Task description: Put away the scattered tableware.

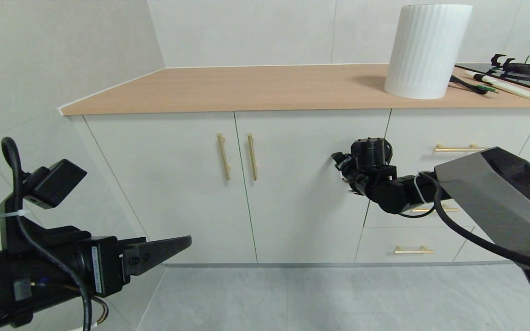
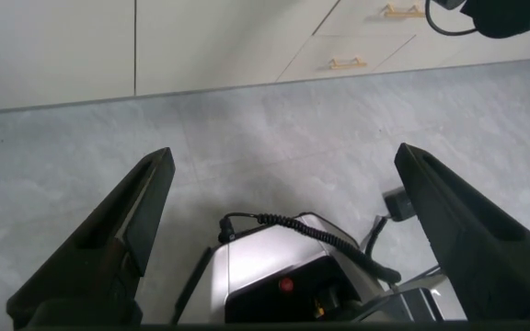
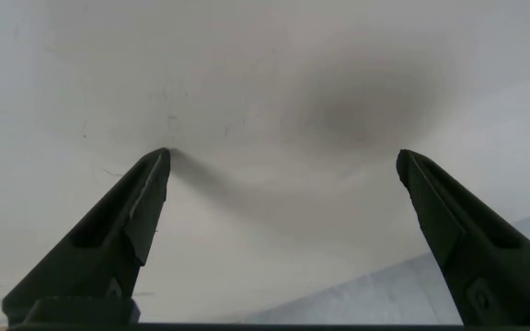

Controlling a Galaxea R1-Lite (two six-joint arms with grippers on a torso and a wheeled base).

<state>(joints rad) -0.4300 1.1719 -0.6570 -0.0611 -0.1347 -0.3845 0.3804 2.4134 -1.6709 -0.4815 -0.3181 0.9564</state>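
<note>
Tableware (image 1: 504,86) lies at the far right of the desk (image 1: 246,89), beside the white container (image 1: 426,50). The right gripper (image 3: 282,154), fingers wide and empty, hovers close to the cabinet door (image 1: 302,184) and could knock it. The left gripper (image 2: 283,150) hangs low, fingers wide too.

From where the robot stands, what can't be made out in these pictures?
- Head view: the utensils on the countertop are too small to identify, and the white ribbed container covers one's end.
- Head view: the stove grate is cut off by the right edge.
- Cabinet contents: hidden behind the shut doors.
</note>
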